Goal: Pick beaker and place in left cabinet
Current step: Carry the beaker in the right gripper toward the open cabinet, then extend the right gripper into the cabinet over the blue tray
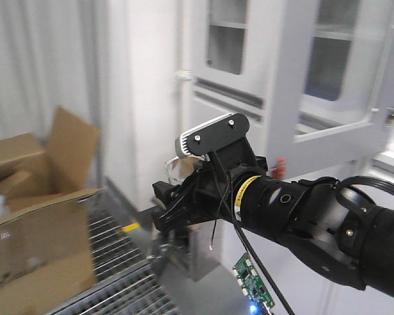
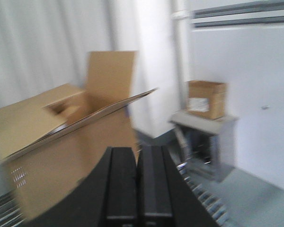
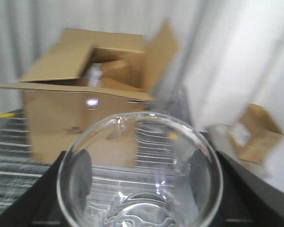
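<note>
The beaker, clear empty glass with a flared rim, fills the lower half of the right wrist view, seen from above its mouth. My right gripper is shut on it, with a black finger on each side of the glass wall. In the front view the beaker is mostly hidden behind the right gripper, held in the air. My left gripper is shut, its two black fingers pressed together with nothing between them. The left cabinet with its shelves and blue tray is out of view. All views are motion-blurred.
A large open cardboard box stands at the left on a metal roller rack; it also shows in both wrist views. A small cardboard box sits on a grey stand. A white glass-door cabinet stands behind.
</note>
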Controlling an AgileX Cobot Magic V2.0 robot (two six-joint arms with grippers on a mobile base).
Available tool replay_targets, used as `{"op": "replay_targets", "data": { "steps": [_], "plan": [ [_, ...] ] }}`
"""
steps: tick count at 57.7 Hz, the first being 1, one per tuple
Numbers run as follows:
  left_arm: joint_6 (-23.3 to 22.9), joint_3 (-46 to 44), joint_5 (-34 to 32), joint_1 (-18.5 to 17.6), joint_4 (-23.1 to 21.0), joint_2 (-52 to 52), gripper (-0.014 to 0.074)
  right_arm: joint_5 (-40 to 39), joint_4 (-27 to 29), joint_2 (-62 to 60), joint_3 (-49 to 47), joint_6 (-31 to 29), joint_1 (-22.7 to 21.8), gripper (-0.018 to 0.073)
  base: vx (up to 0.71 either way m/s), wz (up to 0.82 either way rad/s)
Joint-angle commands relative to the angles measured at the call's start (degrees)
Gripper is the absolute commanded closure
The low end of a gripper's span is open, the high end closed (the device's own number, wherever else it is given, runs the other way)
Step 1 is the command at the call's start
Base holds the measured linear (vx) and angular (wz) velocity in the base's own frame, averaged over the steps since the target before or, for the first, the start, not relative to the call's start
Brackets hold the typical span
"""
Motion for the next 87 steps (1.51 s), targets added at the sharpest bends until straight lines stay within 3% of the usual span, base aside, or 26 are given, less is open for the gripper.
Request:
{"op": "replay_targets", "data": {
  "steps": [1,87],
  "plan": [
    [-0.14,-1.03,-4.71,-0.32,-0.27,-0.61,0.0603,-4.43,-0.29,-2.39,-2.06,-0.21,-0.19,0.0405,0.33,-0.75],
    [-0.14,-1.03,-4.71,-0.32,-0.27,-0.61,0.0603,-4.45,-0.29,-2.39,-2.06,-0.21,-0.19,0.0405,0.20,-0.52]
  ]
}}
